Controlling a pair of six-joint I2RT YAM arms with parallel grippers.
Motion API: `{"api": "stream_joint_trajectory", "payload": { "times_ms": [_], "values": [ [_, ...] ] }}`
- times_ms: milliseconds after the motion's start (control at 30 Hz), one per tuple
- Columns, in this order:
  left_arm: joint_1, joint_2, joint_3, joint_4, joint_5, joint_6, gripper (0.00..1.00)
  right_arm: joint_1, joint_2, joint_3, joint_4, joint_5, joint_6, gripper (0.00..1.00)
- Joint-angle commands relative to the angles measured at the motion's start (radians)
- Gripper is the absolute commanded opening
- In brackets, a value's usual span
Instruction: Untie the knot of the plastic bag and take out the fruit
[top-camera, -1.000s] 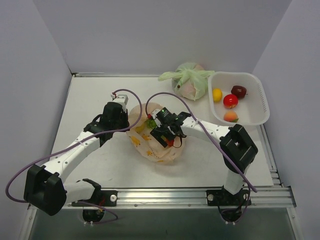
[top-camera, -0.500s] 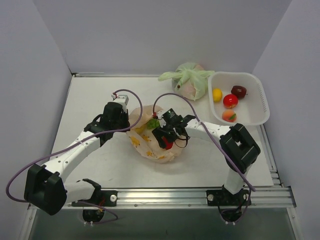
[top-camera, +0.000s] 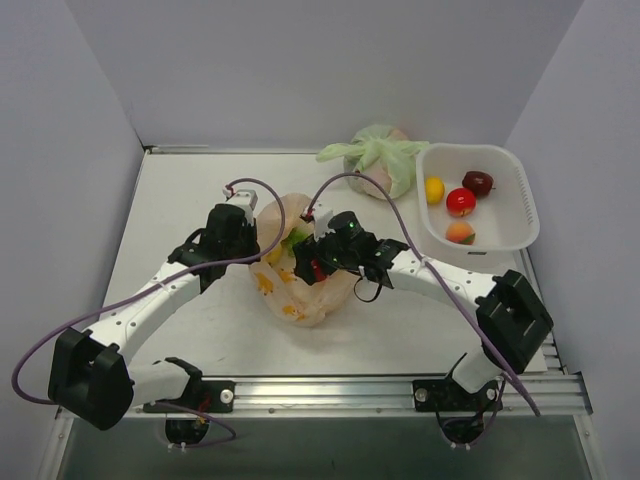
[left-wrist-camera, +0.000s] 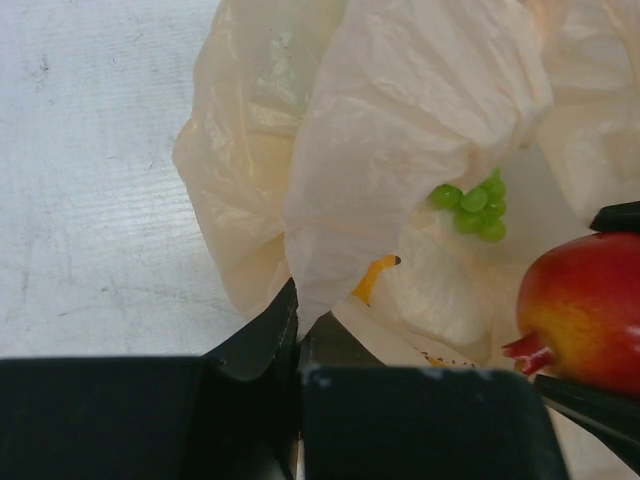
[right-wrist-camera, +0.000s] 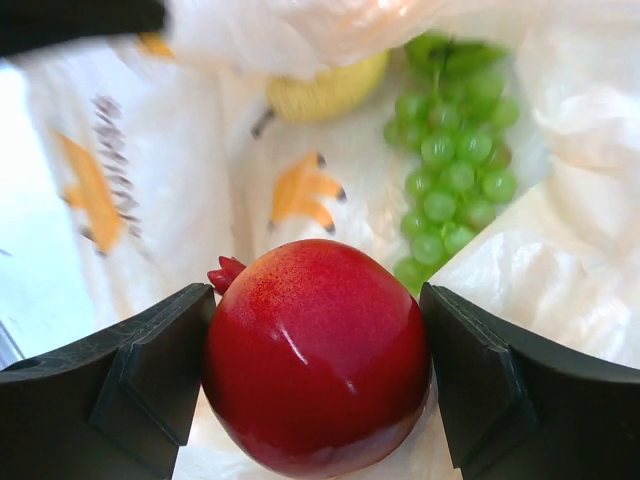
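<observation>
right gripper shifted left, clamping fruit (red)

A red fruit between fingers

Left wrist view: loses the red fruit past the right edge, hides half the grapes behind a fold of the bag, and blocks the bag's near side with the left jaws. From above: only a red sliver of that fruit to be made out between folds and wrist, with the right jaws' tips out of sight. Right wrist view: yellow fruit partly tucked under blurred film; can't identify the dark blur at top left.
</observation>
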Motion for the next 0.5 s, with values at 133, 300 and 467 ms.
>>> {"api": "stream_joint_trajectory", "payload": {
  "times_ms": [133,300,467],
  "values": [
    [0.005,-0.011,0.041,0.031,-0.002,0.004,0.01,-0.002,-0.135,-0.019,0.172,-0.044,0.025,0.62],
    [0.005,-0.015,0.041,0.027,-0.01,0.004,0.01,-0.002,-0.12,-0.014,0.184,-0.044,0.047,0.62],
    [0.005,-0.018,0.041,0.027,-0.01,0.002,0.01,-0.005,-0.089,-0.033,0.31,-0.097,0.172,0.62]
  ]
}}
